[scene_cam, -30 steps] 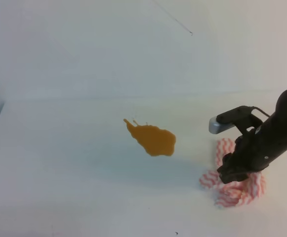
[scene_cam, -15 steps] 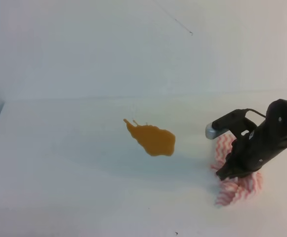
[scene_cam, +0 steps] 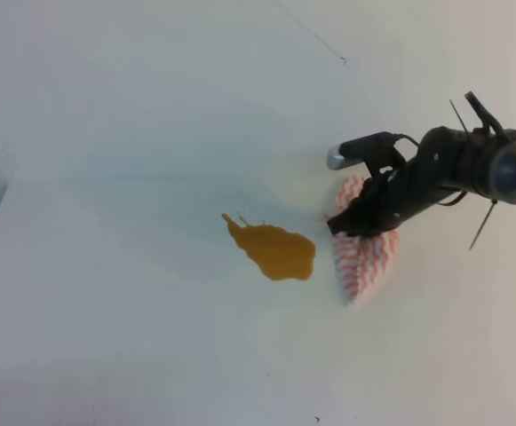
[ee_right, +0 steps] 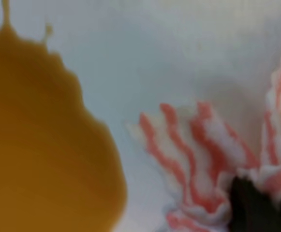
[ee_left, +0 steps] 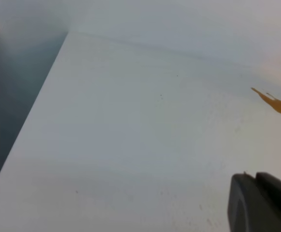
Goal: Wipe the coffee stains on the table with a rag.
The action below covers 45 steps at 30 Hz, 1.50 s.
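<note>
So there's one rag (scene_cam: 364, 253), one coffee stain (scene_cam: 275, 249) and one white table (scene_cam: 107, 293) in play here. The right gripper (scene_cam: 345, 224) is pinching the pink-and-white striped rag by its upper part, jaws closed down tight on the cloth, and the rest of the rag is hanging down toward the tabletop; whether its lower end is touching I can't tell. The rag is sitting just beside the stain, on its right side in the high view, with a thin strip of bare white between them. The stain itself is a single amber blotch, lying roughly mid-table, nearer the back edge than the front, with its pointed tail aiming toward the back-left. In the right wrist view the stain (ee_right: 38, 140) is filling the left side and the rag (ee_right: 198, 159) is bunching up on the right, close but apart. The left gripper (ee_left: 263, 203) is only peeking into the bottom right corner of its own camera, hovering over bare table well away from the stain tail (ee_left: 275, 102), and I can't tell how its jaws are standing.
</note>
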Tool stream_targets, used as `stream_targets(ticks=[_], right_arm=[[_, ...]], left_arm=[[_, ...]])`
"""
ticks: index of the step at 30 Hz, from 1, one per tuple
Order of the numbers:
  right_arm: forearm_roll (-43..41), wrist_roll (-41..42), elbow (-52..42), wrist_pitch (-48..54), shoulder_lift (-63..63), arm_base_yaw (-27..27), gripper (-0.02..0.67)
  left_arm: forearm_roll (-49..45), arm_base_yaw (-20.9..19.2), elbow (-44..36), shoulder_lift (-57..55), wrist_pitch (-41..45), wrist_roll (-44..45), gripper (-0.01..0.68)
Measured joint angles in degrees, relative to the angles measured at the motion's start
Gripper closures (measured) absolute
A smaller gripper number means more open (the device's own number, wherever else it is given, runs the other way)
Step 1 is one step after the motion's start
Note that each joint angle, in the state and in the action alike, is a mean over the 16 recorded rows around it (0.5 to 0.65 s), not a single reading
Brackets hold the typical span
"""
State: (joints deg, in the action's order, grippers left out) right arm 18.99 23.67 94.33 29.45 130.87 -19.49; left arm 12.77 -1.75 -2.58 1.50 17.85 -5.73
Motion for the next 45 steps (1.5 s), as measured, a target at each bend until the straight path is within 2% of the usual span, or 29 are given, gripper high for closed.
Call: stream_targets(ticks=[10, 17, 22, 35, 45], right_arm=[[2.8, -4.0, 29.3, 7.7, 15.8, -4.4, 0.633], [0.4, -7.6, 39.6, 11.7, 20.9, -7.5, 0.634], [0.0, -7.4, 41.9, 17.2, 21.7, -8.1, 0.634], [5.5, 1.0, 41.7, 36.0, 20.5, -8.0, 0.634], [0.8, 2.7, 36.4, 40.8, 14.1, -8.2, 0.636]], left_arm=[[0.1, 0.0, 0.0, 0.0, 0.0, 0.0, 0.672], [0.2, 0.0, 0.0, 0.0, 0.0, 0.0, 0.672], [0.2, 0.0, 0.0, 0.0, 0.0, 0.0, 0.672], [0.2, 0.0, 0.0, 0.0, 0.0, 0.0, 0.672], [0.2, 0.0, 0.0, 0.0, 0.0, 0.0, 0.672]])
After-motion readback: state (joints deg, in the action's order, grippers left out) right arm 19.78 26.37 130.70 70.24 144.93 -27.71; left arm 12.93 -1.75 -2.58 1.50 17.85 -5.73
